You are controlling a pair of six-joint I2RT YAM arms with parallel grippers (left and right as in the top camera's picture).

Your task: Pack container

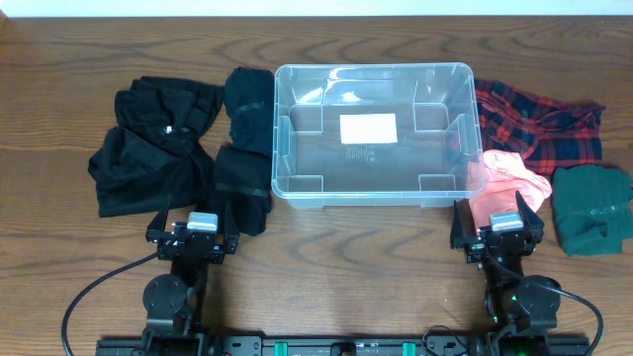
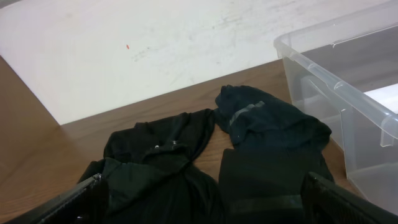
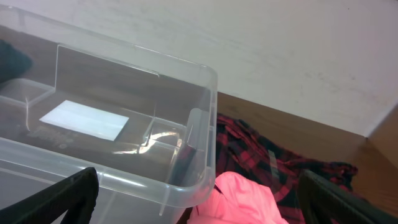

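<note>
The clear container [image 1: 297, 188] stands empty mid-table, with a white label on its bottom; it also shows in the left wrist view [image 2: 329, 81] and right wrist view [image 3: 186, 186]. Black clothes [image 1: 148, 148] and dark folded garments [image 1: 245, 148] lie to its left. A red plaid shirt [image 1: 539, 124], a pink garment [image 1: 504, 178] and a green garment [image 1: 591, 208] lie to its right. My left gripper [image 1: 194, 235] is open and empty, near the black clothes [image 2: 161, 168]. My right gripper [image 1: 497, 235] is open and empty, just before the pink garment [image 3: 242, 199].
The wooden table's front edge holds both arm bases and cables [image 1: 89, 297]. A pale wall [image 2: 155, 43] rises behind the table's far edge.
</note>
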